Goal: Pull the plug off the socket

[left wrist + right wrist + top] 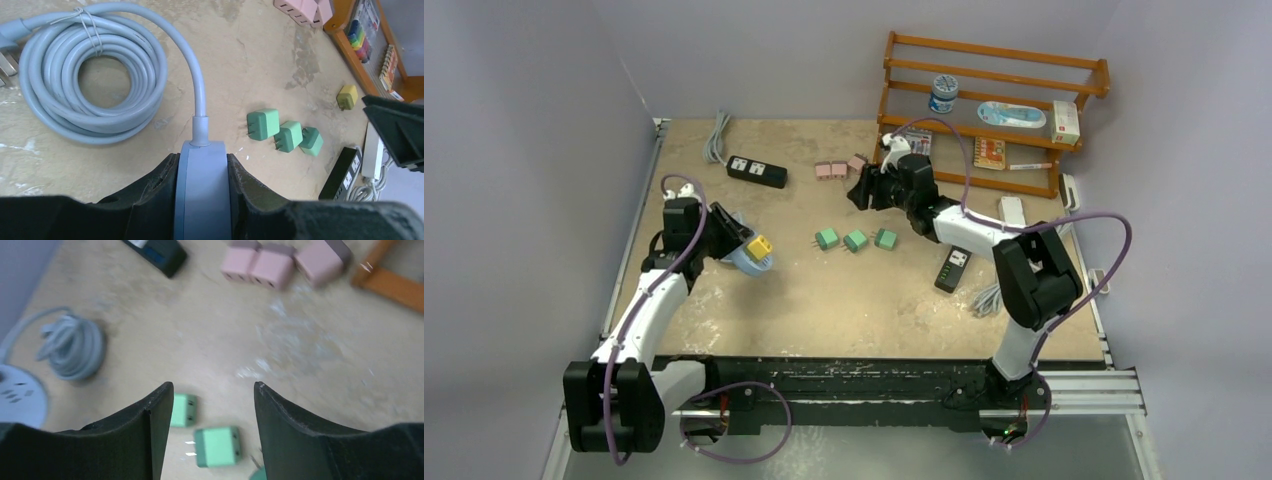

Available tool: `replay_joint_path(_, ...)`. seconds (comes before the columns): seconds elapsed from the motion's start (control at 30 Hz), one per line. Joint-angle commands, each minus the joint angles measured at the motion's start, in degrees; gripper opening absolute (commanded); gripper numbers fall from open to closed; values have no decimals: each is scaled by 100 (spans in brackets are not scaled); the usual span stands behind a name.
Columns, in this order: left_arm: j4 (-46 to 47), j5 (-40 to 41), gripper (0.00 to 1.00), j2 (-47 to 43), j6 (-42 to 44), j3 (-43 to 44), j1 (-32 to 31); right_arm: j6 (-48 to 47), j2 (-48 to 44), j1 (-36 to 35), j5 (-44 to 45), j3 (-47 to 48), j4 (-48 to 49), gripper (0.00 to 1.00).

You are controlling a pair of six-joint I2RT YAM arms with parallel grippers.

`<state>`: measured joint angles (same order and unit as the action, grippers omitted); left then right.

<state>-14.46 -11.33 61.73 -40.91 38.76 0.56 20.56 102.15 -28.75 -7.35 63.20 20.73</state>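
My left gripper (742,243) is shut on the edge of a round pale-blue socket (202,192), seen at the table's left (749,260). A yellow plug (759,246) sits in the socket's face. The socket's grey cable coil (90,75) lies just beyond it. My right gripper (861,190) is open and empty, hovering over the middle of the table, well apart from the socket. In the right wrist view it (210,390) is above the green plugs (216,446), and the socket's white face (17,400) shows at the far left.
Three green plugs (855,240) lie mid-table and pink plugs (838,168) behind them. A black power strip (757,172) lies at the back, another (953,268) at right beside a white strip. A second yellow plug (347,96) lies near the wooden shelf (994,100).
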Motion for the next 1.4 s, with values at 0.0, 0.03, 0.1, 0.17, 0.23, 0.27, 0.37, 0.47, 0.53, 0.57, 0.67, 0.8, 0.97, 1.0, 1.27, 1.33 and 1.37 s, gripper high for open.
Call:
replay_joint_path(0.0,690,-92,0,-106,-178,171,-147,-196,-21,-25,-1409,545,872,62)
replay_joint_path(0.03,719,-81,0,-93,-195,179,-185,-109,96,-44,-1769,653,956,62)
replay_joint_path(0.1,749,-5,0,-77,-213,205,-272,148,251,-123,-2109,790,1207,62)
replay_joint_path(0.17,724,92,0,-45,-212,246,-341,262,348,-272,-2325,937,1340,62)
replay_joint_path(0.23,695,182,0,-28,-214,266,-378,286,383,-469,-2447,1060,1380,62)
replay_joint_path(0.27,672,241,0,-15,-229,271,-386,290,385,-585,-2570,1079,1452,62)
replay_joint_path(0.37,534,564,0,49,-281,287,-390,220,404,-938,-2963,1080,1614,62)
replay_joint_path(0.47,493,626,0,133,-322,306,-390,-52,498,-1250,-3436,1105,1584,63)
replay_joint_path(0.53,536,579,0,156,-354,307,-392,-212,541,-1373,-3685,1074,1560,63)
replay_joint_path(0.57,549,573,0,160,-371,316,-390,-222,543,-1397,-3794,1024,1625,64)
replay_joint_path(0.67,536,609,0,161,-366,338,-390,-289,543,-1464,-4047,984,1711,68)
replay_joint_path(0.8,511,604,0,162,-364,381,-390,-848,681,-1647,-3760,1312,922,72)
replay_joint_path(0.97,499,563,0,141,-369,389,-390,-1205,971,-1814,-3569,1681,405,73)
replay_joint_path(1.0,490,564,0,138,-370,382,-390,-1244,1023,-1830,-3556,1731,356,73)
replay_joint_path(1.27,494,589,0,123,-354,325,-390,-1484,1259,-2027,-3525,2075,-19,70)
replay_joint_path(1.33,512,565,0,136,-356,333,-390,-1492,1311,-2046,-3580,2127,-38,67)
replay_joint_path(1.37,522,556,0,137,-357,330,-390,-1485,1333,-2055,-3632,2138,-24,65)
